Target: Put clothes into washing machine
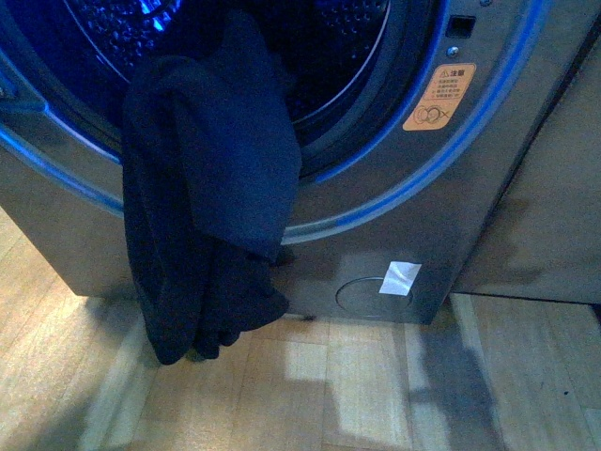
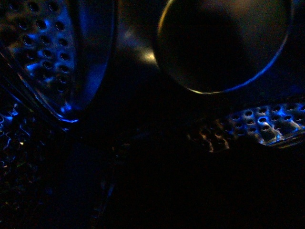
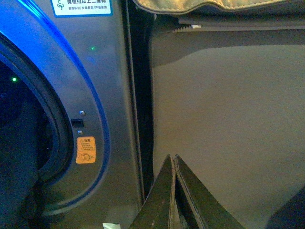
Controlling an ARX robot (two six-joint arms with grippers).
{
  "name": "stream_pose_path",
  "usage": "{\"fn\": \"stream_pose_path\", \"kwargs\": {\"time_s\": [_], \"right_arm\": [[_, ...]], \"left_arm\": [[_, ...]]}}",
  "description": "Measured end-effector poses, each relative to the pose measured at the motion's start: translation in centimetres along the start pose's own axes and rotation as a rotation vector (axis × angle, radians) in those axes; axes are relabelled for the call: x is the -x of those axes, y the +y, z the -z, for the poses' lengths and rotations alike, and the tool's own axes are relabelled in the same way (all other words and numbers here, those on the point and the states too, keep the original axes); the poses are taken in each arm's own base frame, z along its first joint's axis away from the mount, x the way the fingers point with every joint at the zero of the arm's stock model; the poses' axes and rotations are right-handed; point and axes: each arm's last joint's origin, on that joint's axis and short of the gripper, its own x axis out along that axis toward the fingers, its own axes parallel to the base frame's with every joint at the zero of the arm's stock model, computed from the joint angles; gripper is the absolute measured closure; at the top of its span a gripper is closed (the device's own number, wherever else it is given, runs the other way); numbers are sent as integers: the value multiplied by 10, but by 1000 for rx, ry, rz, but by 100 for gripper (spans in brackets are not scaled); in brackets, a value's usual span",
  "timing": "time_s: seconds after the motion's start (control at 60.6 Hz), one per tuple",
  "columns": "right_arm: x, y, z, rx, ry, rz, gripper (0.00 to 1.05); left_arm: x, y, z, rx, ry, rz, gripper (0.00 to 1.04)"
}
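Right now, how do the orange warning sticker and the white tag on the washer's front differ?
The orange warning sticker sits high beside the porthole rim; the white tag sits low, on the round cover near the floor. The sticker carries print and a symbol; the tag looks blank. The sticker lies flat with rounded corners; the tag is a plain tilted slip overlapping the cover's edge. Both are stuck to the washing machine, right of the hanging clothes.
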Motion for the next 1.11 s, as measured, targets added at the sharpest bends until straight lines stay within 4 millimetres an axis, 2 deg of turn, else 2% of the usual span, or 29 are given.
{"fn": "stream_pose_path", "kwargs": {"time_s": [0.214,0.445,0.544,0.594,0.61,0.627,0.693,0.726,0.775,0.792,0.841,0.891,1.039,1.105], "right_arm": [[8,-11,12,-1,-6,6,102],[14,-12,21,-1,-5,5,102],[17,-12,24,-1,-6,5,102],[18,-12,25,-1,-7,5,102],[18,-12,25,-1,-6,5,102],[19,-12,26,-1,-7,5,102],[20,-12,27,-1,-6,5,102],[20,-12,28,-1,-6,5,102],[21,-12,29,-1,-6,5,102],[22,-12,30,-1,-6,5,102],[23,-12,32,-1,-13,5,102],[24,-12,37,-1,-13,5,102],[26,-12,38,-1,-13,5,102],[27,-12,38,0,-17,5,102]], "left_arm": [[-8,7,1,-22,14,-28,100],[-1,10,-29,-18,-55,-56,100],[0,9,-32,-17,-48,-33,97],[1,6,-31,-19,-33,-12,86],[1,6,-31,-19,-33,-12,86],[1,5,-29,-21,-16,8,80],[1,2,-25,-22,5,31,74],[0,0,-20,-19,25,46,66],[-1,-1,-16,-13,36,57,61],[-2,-2,-11,-12,51,66,51],[-4,-6,1,-7,46,103,39],[-3,-6,8,-6,45,112,32],[21,0,17,-13,47,132,7],[34,3,16,-13,43,145,6]]}}
